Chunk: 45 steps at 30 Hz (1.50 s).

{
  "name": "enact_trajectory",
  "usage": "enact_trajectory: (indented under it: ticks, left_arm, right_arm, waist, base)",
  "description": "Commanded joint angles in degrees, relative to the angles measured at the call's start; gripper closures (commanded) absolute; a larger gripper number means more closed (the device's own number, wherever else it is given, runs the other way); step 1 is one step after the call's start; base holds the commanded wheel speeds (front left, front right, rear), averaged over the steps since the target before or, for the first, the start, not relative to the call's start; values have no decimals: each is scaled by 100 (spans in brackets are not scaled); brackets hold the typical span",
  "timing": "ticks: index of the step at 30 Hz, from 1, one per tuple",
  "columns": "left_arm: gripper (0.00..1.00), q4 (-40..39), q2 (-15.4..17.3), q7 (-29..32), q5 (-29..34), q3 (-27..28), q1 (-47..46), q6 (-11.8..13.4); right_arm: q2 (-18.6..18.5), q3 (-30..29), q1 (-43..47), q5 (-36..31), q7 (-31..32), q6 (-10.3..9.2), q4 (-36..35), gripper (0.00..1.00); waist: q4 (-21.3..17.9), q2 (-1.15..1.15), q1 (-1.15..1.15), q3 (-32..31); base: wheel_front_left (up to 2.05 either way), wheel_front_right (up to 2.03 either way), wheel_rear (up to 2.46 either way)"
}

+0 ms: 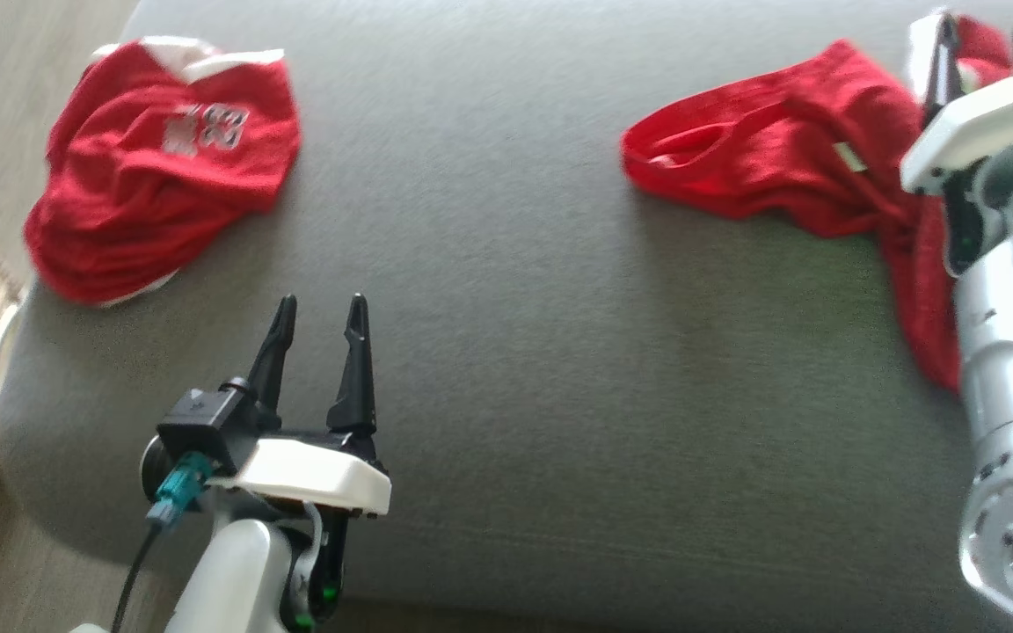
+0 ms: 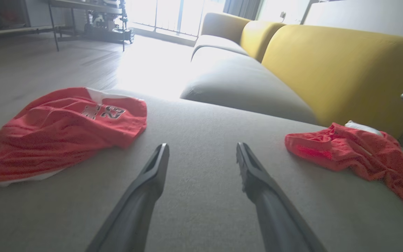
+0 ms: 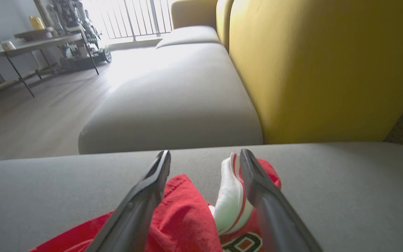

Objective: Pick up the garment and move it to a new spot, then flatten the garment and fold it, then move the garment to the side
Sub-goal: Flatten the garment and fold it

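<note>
The garment point(image 1: 761, 167), a crumpled red jersey with a white, red-striped trim, lies at the far right of the grey seat cushion point(image 1: 515, 352), one end trailing toward the near edge past the robot's right forearm. In the right wrist view part of a dark-outlined number shows on it point(image 3: 184, 213) near the bottom edge.

The right end effector point(image 1: 986, 40) is over the bunched end of the cloth, fingers set wide apart. From its own camera the end effector point(image 3: 204, 157) has a red fold and the white trim between its fingers (whether they touch the fabric, I cannot tell), and nothing is gripped.

The left end effector point(image 1: 322, 308) is low over bare cushion near the front left, also spread wide and holding nothing; its view point(image 2: 202, 148) shows the garment point(image 2: 355, 150) off to one side.

A second red jersey point(image 1: 155, 176), with pale lettering and a white edge, lies bundled at the cushion's far left corner, well apart from the first. Behind the seat rises a yellow backrest point(image 3: 313, 63), and a wooden floor point(image 2: 47, 66) lies beyond.
</note>
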Motion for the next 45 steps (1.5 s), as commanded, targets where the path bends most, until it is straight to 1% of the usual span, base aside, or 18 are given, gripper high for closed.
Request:
enact_trajectory:
  ticks: [1, 3, 5, 8, 12, 14, 16, 18, 20, 23, 29, 33, 38, 42, 45]
  left_arm:
    - [0, -227, 18, -70, 47, 234, -65, 11]
    - [0, -267, 18, -70, 49, 309, -13, 12]
    - [0, -306, 18, -70, 28, 372, 50, 19]
    - [0, -352, 18, -70, 64, 435, 141, 5]
    - [0, -417, 18, -70, 77, 538, 262, 6]
    - [0, -435, 18, -70, 53, 596, 324, 11]
    - [0, -435, 18, -70, 41, 633, 378, 9]
    - [0, -437, 18, -70, 44, 651, 412, 9]
    - [0, -431, 18, -70, 53, 656, 427, -1]
    - [0, -432, 18, -70, 79, 671, 414, -13]
    - [0, -390, 18, -70, 160, 670, 233, -84]
    - [0, -251, 18, -70, 200, 564, -31, -170]
    - [0, 50, 18, -70, 314, 377, -725, -324]
    - [0, 665, 18, -70, 522, 186, -1534, -498]
    - [0, 1187, 33, -70, 610, 174, -2240, -548]
  right_arm:
    - [110, 243, -2, 158, -177, -2, -348, 0]
    - [231, 496, 334, 429, -298, -2, -715, 0]
    - [303, 979, 878, 566, -333, -2, -1193, 0]
    - [349, 1446, 1872, 912, -341, -2, -2347, 0]
    - [379, 1675, 3185, 1535, -343, -2, -3832, 0]
    - [385, 1908, 3754, 1637, -343, -2, -4496, 0]
    - [388, 2151, 4278, 1718, -343, -2, -5002, 0]
    - [390, 2399, 4693, 1862, -344, -2, -5345, 0]
    - [391, 2561, 4992, 2022, -344, -2, -5586, 0]
    - [391, 2639, 5219, 2184, -344, -2, -5774, 0]
    - [392, 2723, 5185, 2207, -344, -2, -5964, 0]
    - [392, 2794, 5100, 2218, -342, -2, -6097, 0]
    - [392, 2928, 5173, 2322, -314, -2, -6459, 0]
    - [392, 3023, 5205, 2391, -303, -2, -6625, 0]
    - [392, 3100, 5122, 2484, -311, -2, -6666, 0]
  waist:
    - [-334, 0, 0, -306]
    - [-522, 0, 0, -473]
    - [-687, 0, 0, -609]
    - [-901, 0, 0, -756]
    - [-1127, 0, 0, -858]
    - [-1227, 0, 0, -875]
    - [-1308, 0, 0, -879]
    - [-1367, 0, 0, -873]
    - [-1401, 0, 0, -848]
    - [-1431, 0, 0, -765]
    - [-1459, 0, 0, -426]
    - [-1571, 0, 0, -147]
    - [-1868, 0, 0, 319]
    - [-2184, 0, 0, 664]
    - [-2426, 0, 0, 899]
  base:
    - [0, 0, 0]
    - [0, 0, 0]
    - [0, 0, 0]
    - [0, 0, 0]
    - [0, 0, 0]
    - [0, 0, 0]
    - [0, 0, 0]
    - [0, 0, 0]
    - [0, 0, 0]
    - [0, 0, 0]
    - [0, 0, 0]
    - [0, 0, 0]
    - [0, 0, 0]
    - [0, 0, 0]
    - [0, 0, 0]
